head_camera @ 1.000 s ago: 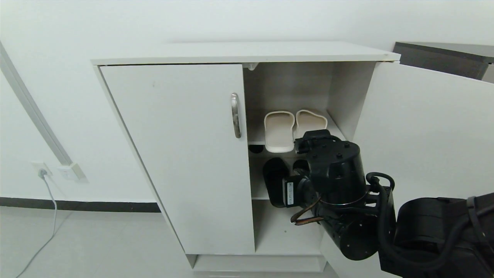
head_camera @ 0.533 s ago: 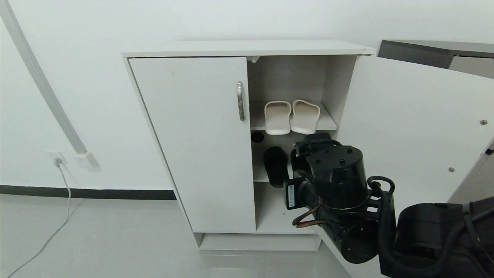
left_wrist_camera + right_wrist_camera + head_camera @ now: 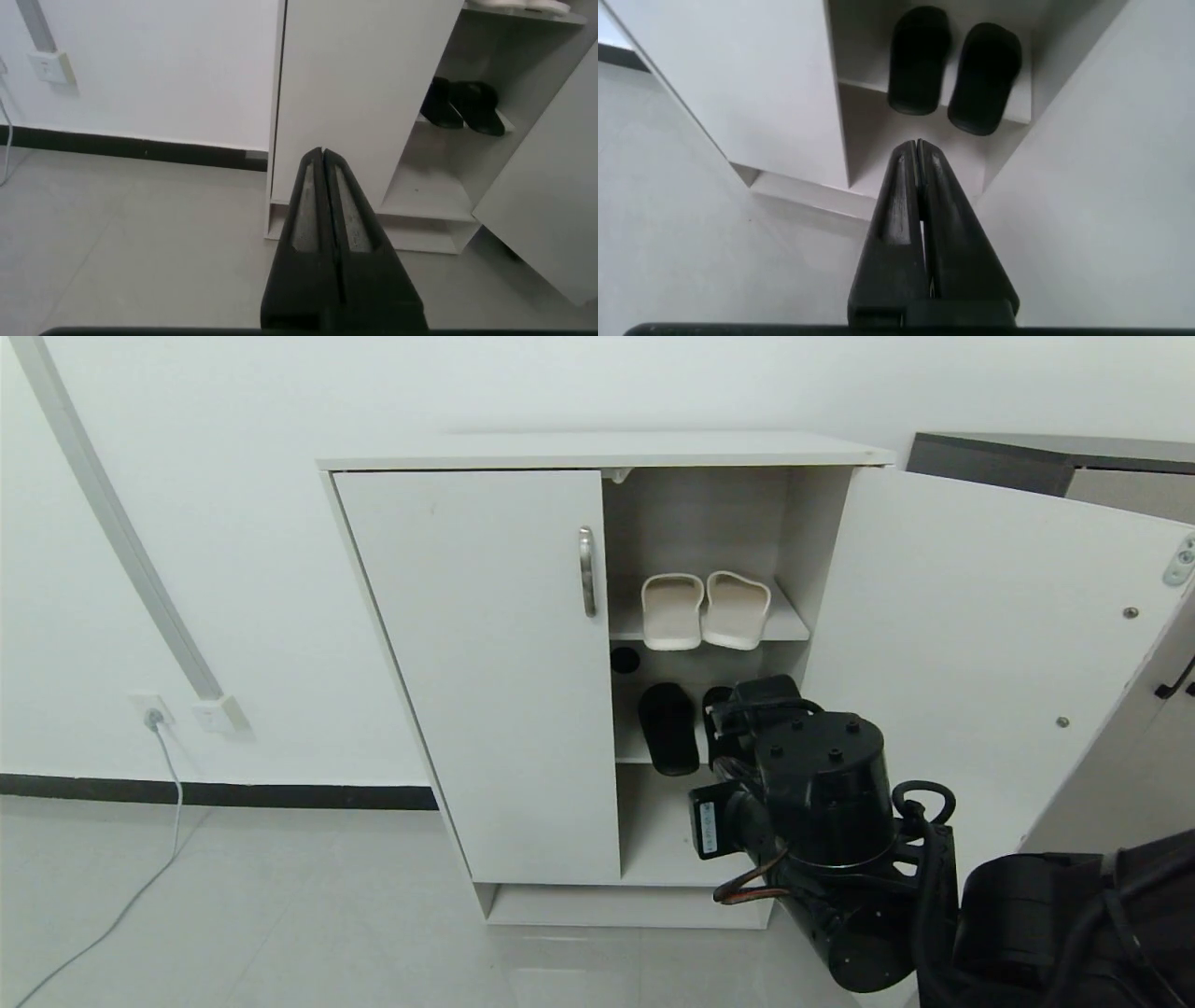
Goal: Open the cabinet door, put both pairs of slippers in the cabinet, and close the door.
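1. While the right door (image 3: 971, 644) stands open, the right gripper (image 3: 918, 151) hangs clenched, empty, before the cabinet (image 3: 607, 449).
2. Black slippers (image 3: 918, 61) lie beyond its tips on the middle shelf (image 3: 627, 744) (beige slippers (image 3: 672, 611) one shelf higher).

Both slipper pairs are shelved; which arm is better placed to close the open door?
Probably right. The right gripper, shut, hangs before the black slippers, beside the open door on the robot's right. The left gripper, also shut, faces the closed left door.
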`<state>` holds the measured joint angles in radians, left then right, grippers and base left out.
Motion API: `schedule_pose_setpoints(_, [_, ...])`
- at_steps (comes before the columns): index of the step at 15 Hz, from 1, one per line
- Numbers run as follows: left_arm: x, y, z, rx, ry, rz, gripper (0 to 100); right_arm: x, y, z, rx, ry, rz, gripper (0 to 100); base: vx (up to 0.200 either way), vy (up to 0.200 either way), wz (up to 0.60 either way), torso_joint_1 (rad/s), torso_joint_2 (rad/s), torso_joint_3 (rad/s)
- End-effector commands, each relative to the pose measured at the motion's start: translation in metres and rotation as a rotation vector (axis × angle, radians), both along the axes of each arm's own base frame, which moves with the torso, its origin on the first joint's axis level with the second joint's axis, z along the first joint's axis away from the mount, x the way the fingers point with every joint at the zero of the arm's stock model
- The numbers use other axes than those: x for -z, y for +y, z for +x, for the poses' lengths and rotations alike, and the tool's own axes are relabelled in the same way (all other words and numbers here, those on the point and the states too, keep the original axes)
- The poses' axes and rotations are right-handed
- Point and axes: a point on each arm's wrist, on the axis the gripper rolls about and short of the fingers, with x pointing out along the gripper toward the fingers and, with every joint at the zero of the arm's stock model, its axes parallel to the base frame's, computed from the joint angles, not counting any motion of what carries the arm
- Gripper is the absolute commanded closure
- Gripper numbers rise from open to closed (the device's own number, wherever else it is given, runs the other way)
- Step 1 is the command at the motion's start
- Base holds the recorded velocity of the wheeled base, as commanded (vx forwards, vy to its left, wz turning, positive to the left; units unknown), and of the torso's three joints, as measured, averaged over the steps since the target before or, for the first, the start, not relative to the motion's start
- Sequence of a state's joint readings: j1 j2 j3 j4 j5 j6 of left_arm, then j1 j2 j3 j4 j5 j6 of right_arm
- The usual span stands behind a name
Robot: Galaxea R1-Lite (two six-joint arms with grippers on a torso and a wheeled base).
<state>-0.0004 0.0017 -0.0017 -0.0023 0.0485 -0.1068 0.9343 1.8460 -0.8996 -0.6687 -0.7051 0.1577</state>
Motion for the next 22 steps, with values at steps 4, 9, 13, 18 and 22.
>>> schedule_pose_setpoints(4, [0.0,0.0,0.0,-0.003,-0.001,-0.001,100,0.0052,0.0015,0.0018,0.003,0.009,-0.011,100,0.0,0.0,0.0,0.0,0.0,0.0])
schedule_pose_setpoints(9, [0.0,0.0,0.0,-0.003,-0.001,-0.001,100,0.0084,0.0017,0.0046,0.007,0.014,-0.024,100,0.0,0.0,0.0,0.0,0.0,0.0])
schedule_pose_setpoints(13, [0.0,0.0,0.0,-0.001,-0.001,-0.001,100,0.0094,0.0017,0.0046,0.007,0.015,-0.028,100,0.0,0.0,0.0,0.013,-0.18,-0.277])
schedule_pose_setpoints(18, [0.0,0.0,0.0,-0.003,-0.001,-0.001,100,0.0099,0.0019,0.0047,0.007,0.016,-0.029,100,0.0,0.0,0.0,0.067,-0.51,-0.364])
schedule_pose_setpoints(22, [0.0,0.0,0.0,-0.003,-0.001,-0.001,100,0.0099,0.0016,0.0051,0.008,0.016,-0.029,100,0.0,0.0,0.0,0.121,-0.47,-0.339])
